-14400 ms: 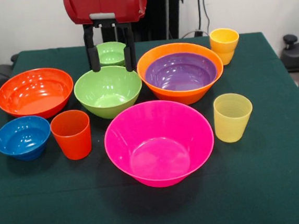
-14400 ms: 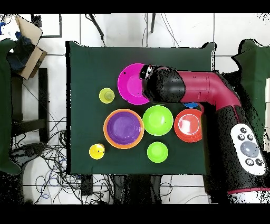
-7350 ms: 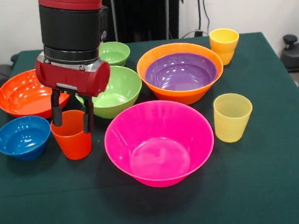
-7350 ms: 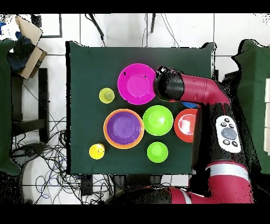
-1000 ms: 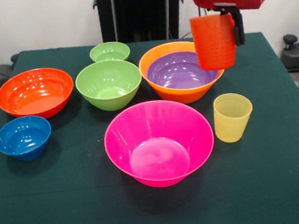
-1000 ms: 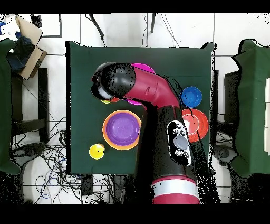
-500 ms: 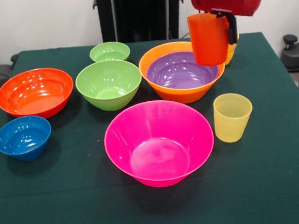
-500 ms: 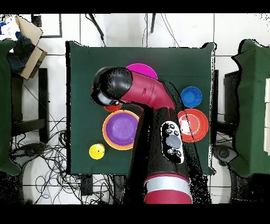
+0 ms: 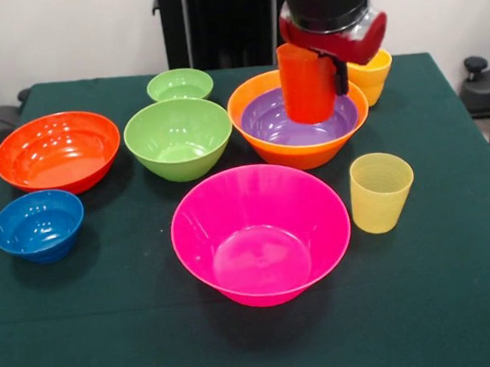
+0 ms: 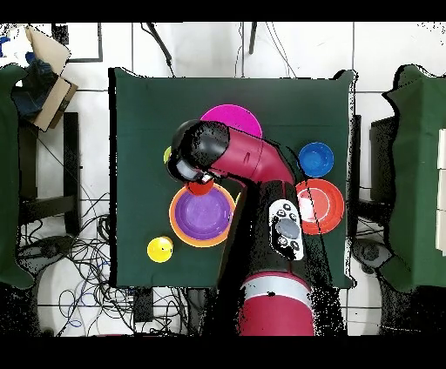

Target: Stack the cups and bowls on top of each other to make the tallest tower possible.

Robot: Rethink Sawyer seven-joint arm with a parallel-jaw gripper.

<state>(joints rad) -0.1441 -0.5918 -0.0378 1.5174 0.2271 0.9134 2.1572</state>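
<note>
The gripper is clamped on the red-orange cup, holding it upright in the air over the purple bowl, which sits nested inside the large orange bowl; whether the cup's base touches the purple bowl cannot be told. In the overhead view the cup shows as a small red patch at the edge of the orange bowl, with the arm covering much of the table. Taking the orange bowl as landmark in the front view: the medium green bowl stands just to its left, the small green bowl behind that, the red-orange bowl farther left, the blue bowl at the far left front. The pink bowl stands in front of it, the pale yellow cup to its front right, and the deeper yellow cup just behind its right rim.
</note>
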